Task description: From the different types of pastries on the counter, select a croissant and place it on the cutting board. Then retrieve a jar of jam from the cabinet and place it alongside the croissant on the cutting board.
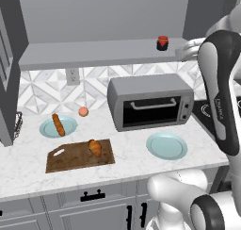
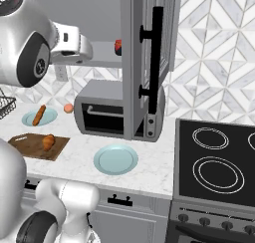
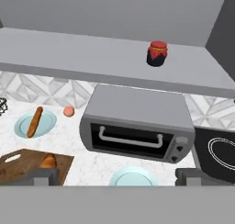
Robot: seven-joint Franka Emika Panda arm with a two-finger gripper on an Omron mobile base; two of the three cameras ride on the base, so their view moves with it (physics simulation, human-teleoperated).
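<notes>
Overhead, the wide-open claw (image 3: 117, 177) faces a round red-lidded jam jar (image 3: 157, 53).

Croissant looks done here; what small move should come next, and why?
Probably advance the gripper toward the jam jar on the cabinet shelf. The croissant already lies on the cutting board, the jar stands untouched ahead, and the fingertips sit wide apart, holding nothing.

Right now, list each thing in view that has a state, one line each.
croissant: lying on the cutting board
jam jar: upright on the cabinet shelf, lid on, not grasped
cabinet door: open
toaster oven: door closed
baguette: lying on a plate
front plate: bare
gripper: open, holding nothing
</notes>
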